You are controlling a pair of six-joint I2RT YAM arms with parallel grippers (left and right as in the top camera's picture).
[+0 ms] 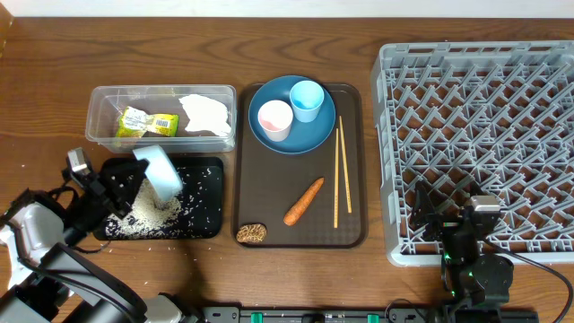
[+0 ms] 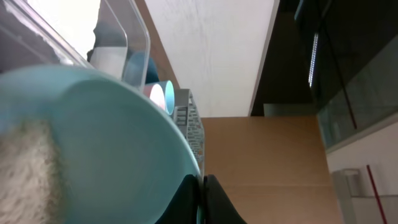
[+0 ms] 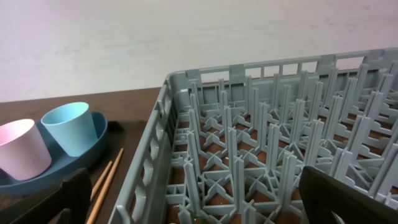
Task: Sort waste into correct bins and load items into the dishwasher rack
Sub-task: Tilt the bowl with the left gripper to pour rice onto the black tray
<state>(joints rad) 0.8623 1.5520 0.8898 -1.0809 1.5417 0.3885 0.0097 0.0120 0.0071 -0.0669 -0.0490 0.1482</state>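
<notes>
- Bowl-emptying looks like the step in hand. The left gripper [image 1: 137, 182] is pressed together on the rim of the pale blue-white bowl [image 1: 161, 172], which hangs tipped on its side over the black tray [image 1: 212, 165] directly below that gripper.
- Rice [image 1: 157, 213] lies scattered on the tray beneath and just beyond the bowl. To finish well, I would roll the wrist further so the mouth faces straight down over the tray's middle, not toward its edges, where grains could bounce onto the desk [image 1: 54, 54].
- A rim pinch on a smooth bowl may slip, so a slow roll and a small shake seem safer than a jerk.
- The right gripper [image 1: 453, 215] is spread wide and empty at the near corner of the dishwasher rack [image 1: 484, 135], well apart from the bowl.
- Only the overhead view gives the layout. The napkin [image 1: 204, 114] and wrapper [image 1: 148, 123] sit in the clear tub [image 1: 93, 117] beyond the left gripper. The carrot [image 1: 304, 201], biscuit piece [image 1: 252, 233], chopsticks [image 1: 339, 175] and plate [image 1: 300, 136] lie between the grippers.
- Only the left wrist view shows the bowl's inside, where what looks like a patch of rice clings to the wall. The overhead view gives only the outside.
- The right wrist view shows bare rack pegs ahead and two cups to that gripper's left, but never the bowl.
</notes>
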